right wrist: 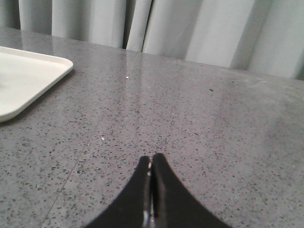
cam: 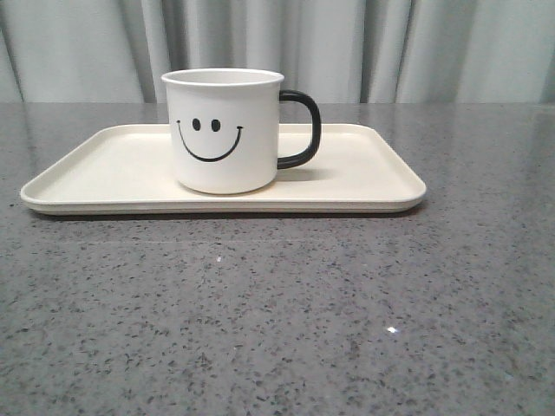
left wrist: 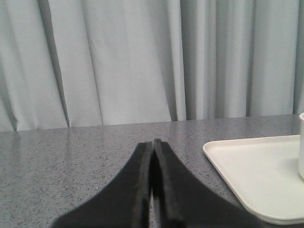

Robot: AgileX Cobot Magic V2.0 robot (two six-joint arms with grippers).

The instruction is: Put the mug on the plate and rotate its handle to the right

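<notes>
The white mug (cam: 225, 130) with a black smiley face stands upright on the cream plate (cam: 364, 178), a little left of its middle. Its black handle (cam: 302, 128) points to the right in the front view. Neither gripper shows in the front view. In the left wrist view my left gripper (left wrist: 153, 142) is shut on nothing, above bare table beside a corner of the plate (left wrist: 256, 166); a sliver of the mug (left wrist: 301, 145) shows at the frame's edge. In the right wrist view my right gripper (right wrist: 152, 157) is shut and empty, apart from the plate (right wrist: 28, 76).
The grey speckled table (cam: 277, 312) stretches in front of the plate. Pale grey curtains (cam: 390, 43) hang behind the table's far edge.
</notes>
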